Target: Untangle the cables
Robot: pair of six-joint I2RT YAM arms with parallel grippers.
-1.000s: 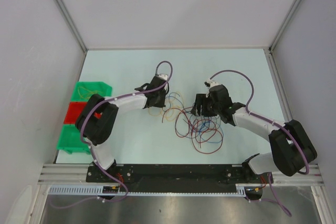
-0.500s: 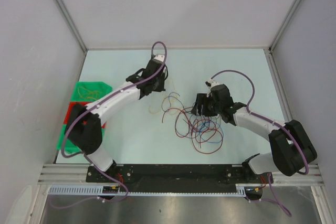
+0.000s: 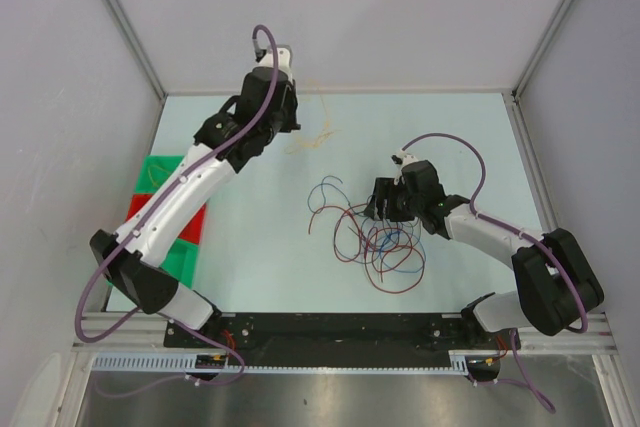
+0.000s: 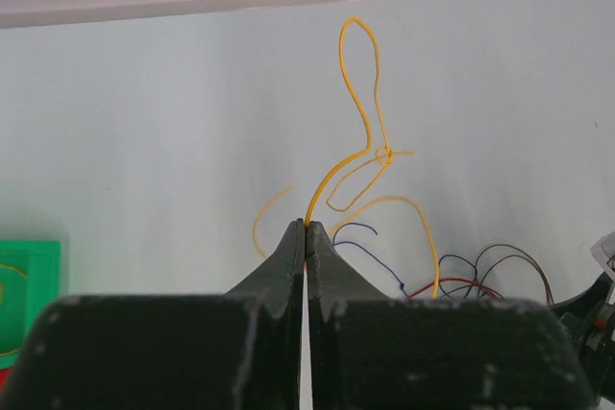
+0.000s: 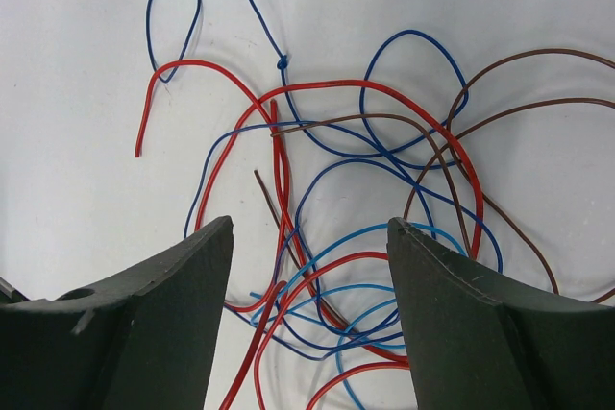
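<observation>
At the far left of the desk sit green and red bins, near the left wall; a yellow wire lies in the far green one. The left arm reaches up and away to the far edge of the desk, and the left gripper is pinched fully closed on a yellow wire. That wire rises from the closed tips, loops, and has a small knot partway along; in the overhead view it shows as a pale strand just right of the gripper, clear of the other wires. To the right, around the middle of the desk, lies the heap of cables: red, dark blue, light blue and brown strands crossing one another in loose curls. A blue loop and a red end reach out on the heap's left side. The right gripper hangs over the far right part of this heap with its jaws wide apart and nothing between them; seen from the wrist, red, blue and brown strands lie on the desk under the gap
</observation>
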